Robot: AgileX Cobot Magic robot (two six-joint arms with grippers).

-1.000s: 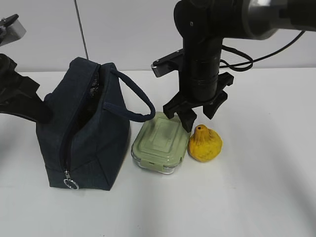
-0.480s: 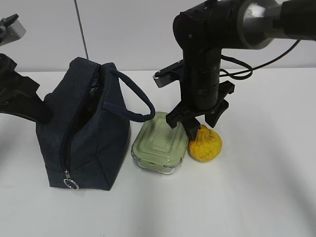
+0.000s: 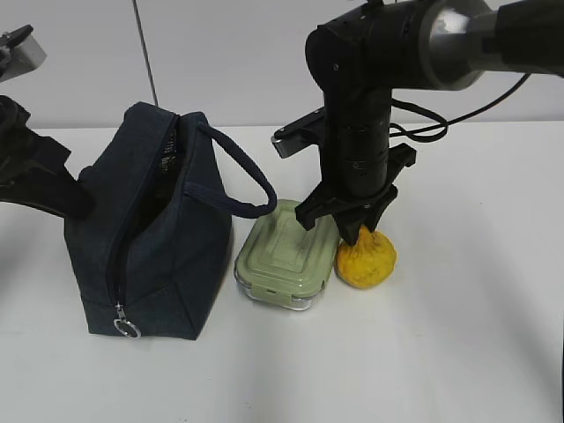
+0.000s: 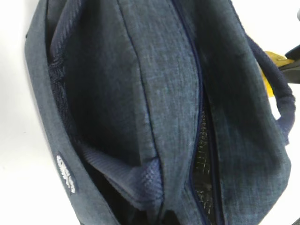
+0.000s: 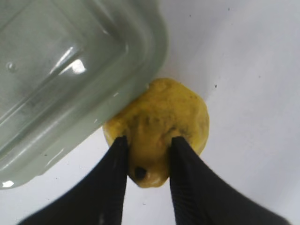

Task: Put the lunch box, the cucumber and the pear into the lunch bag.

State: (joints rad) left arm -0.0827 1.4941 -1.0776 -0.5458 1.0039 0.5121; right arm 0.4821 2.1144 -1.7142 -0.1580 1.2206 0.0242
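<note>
White table; wall w/ dark seam.

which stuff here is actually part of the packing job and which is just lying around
Part of the job:
- boxy navy fabric lunch bag
- glass lunch box with sage-green lid
- bumpy yellow pear, right gripper closing on its neck

Lying about:
- nothing seen; the cucumber is not in view

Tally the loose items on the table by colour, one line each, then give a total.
Navy: 1, the lunch bag
Green: 1, the lunch box
Yellow: 1, the pear, with the right gripper closing on its neck
Total: 3. No cucumber shows in any view.
</note>
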